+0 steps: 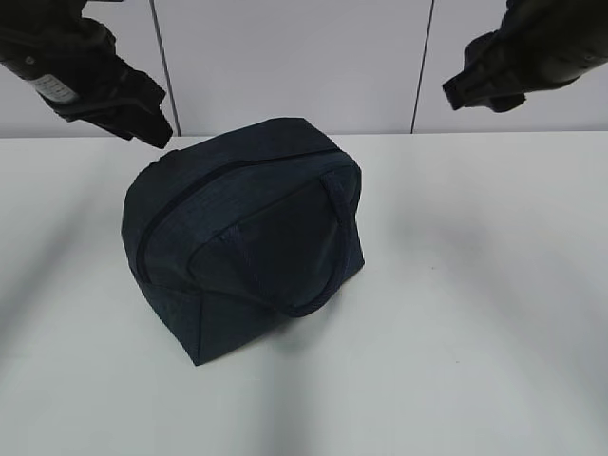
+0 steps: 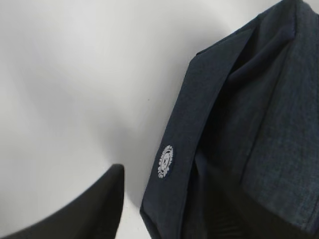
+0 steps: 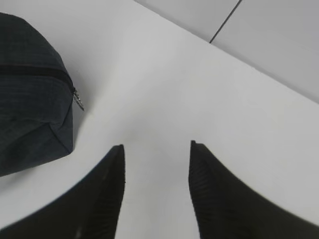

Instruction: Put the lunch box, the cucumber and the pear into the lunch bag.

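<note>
While both arms hang high at the back, it goes like this, nearest first:
Table (image 1: pixel 494 313): white and bare across the front.
Lunch bag (image 1: pixel 245 233): sits mid-table, zipper (image 1: pixel 204 185) run shut over the top, strap handle (image 1: pixel 323 275) draped down the near side.
Left gripper (image 1: pixel 142 119): up behind the bag's left shoulder; only one finger (image 2: pixel 94 209) shows, so I cannot tell its spread.
Right gripper (image 3: pixel 156 189): raised at the far right, jaws parted, holding nothing, well apart from the bag.

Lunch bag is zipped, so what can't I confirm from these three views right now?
- Contents of the lunch bag: hidden by its closed fabric in every view.
- Left gripper: left wrist view shows one finger, the rest cut off by the frame.
- Zipper pull: too small to make out.
</note>
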Controlling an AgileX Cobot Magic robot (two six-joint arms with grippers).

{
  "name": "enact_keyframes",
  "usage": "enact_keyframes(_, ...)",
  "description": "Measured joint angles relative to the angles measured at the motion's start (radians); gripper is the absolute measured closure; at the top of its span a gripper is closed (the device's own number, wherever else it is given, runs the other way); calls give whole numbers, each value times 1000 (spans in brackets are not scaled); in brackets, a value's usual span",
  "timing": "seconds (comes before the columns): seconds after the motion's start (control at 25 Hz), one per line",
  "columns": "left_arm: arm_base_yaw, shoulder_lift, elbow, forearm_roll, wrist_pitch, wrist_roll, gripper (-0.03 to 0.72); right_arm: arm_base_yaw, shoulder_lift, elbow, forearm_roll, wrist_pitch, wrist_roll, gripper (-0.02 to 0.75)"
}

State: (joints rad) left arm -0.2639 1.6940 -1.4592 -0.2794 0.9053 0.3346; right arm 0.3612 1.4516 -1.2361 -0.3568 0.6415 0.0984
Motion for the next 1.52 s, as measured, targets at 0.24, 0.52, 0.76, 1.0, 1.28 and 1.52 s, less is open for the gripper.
enact_keyframes(0.24, 0, -24, 0, 38, 27, 0, 377, 0, -117, 0, 0, 50, -69, 293)
enact_keyframes(0.52, 0, -110, 0, 51, 50, 0, 263, 0, -249, 0, 18, 198, -73, 270)
enact_keyframes(0.76, 0, -186, 0, 52, 153, -12, 183, 0, -362, 0, 52, 307, -73, 270)
enact_keyframes(1.0, 0, -313, 0, 53, 210, -48, 180, 0, -486, 0, 68, 367, -75, 270)
enact_keyframes(1.28, 0, -529, 27, 50, 249, -82, 179, 0, -653, 52, 94, 451, -75, 270)
enact_keyframes(1.52, 0, -732, 178, 50, 255, -93, 179, 0, -832, 184, 189, 466, -75, 270)
